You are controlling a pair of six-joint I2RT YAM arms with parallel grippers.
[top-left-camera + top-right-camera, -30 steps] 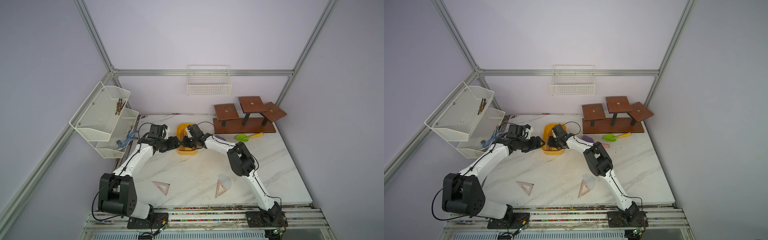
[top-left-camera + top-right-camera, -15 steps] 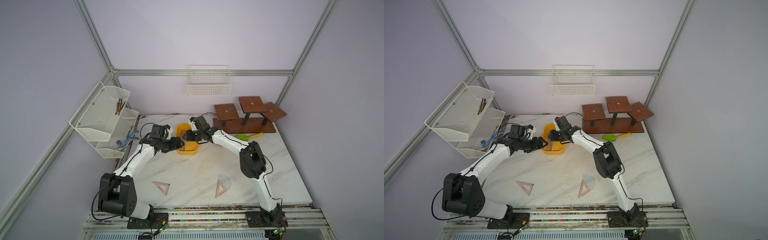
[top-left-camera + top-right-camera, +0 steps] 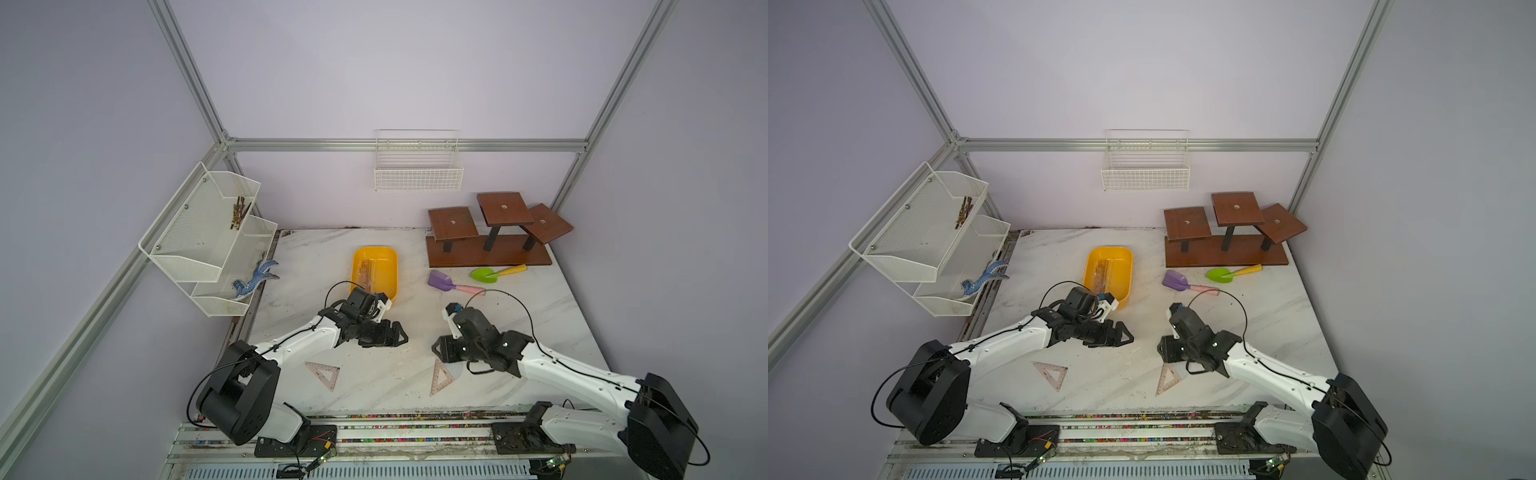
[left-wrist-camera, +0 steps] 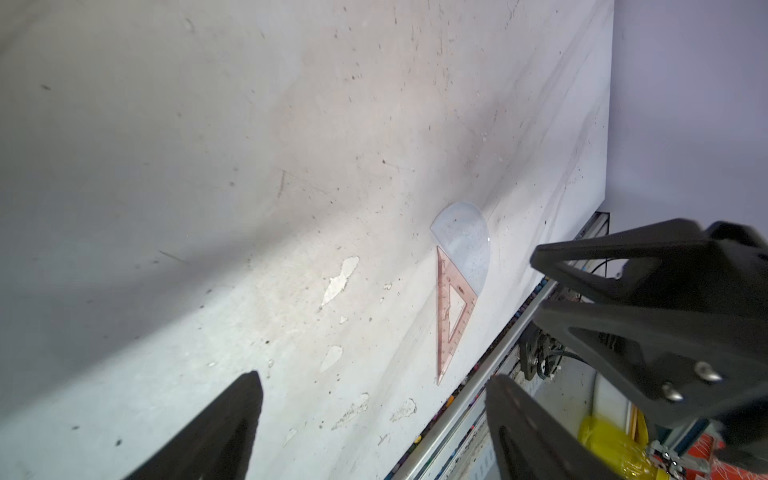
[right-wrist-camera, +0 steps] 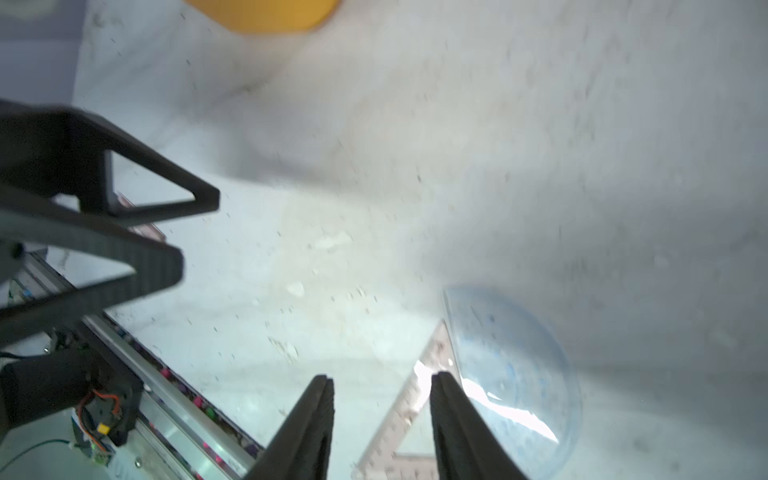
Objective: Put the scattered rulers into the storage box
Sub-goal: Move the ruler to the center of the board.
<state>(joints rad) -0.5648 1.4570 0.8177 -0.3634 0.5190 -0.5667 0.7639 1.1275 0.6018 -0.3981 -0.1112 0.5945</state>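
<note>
1. A big white marble desk point(image 3: 415, 316) is seen, and everything is laid on it. Its middle is bare, so flat pieces can be reached from above.
2. Two white and black robot arms are stretched over the desk from its near edge. The left pincer point(image 4: 374, 376) is spread wide with nothing in it, low over the bare middle. The right pincer point(image 5: 382, 380) is parted a little and nothing is gripped. It is held just above the tip of a triangle piece, likely so that piece can be picked up next.
3. A shallow yellow plastic storage box point(image 3: 386, 270) is set toward the back of the desk, well apart from the right pincer. Some long see-through straight rulers point(image 3: 365, 272) are already laid inside, along its length, since that way they fit.
4. Two pinkish see-through plastic triangle rulers are left flat near the front edge. One point(image 3: 323, 374) is beside the left arm and one point(image 3: 440, 377) is below the right pincer. A triangle hole is cut in each. They are very thin, so an edge will likely have to be caught with care.
5. A clear half-round plastic protractor point(image 4: 463, 241) is laid against the right triangle. Whether it is over or under it cannot be told. It is hardly seen on the white desk.
</note>
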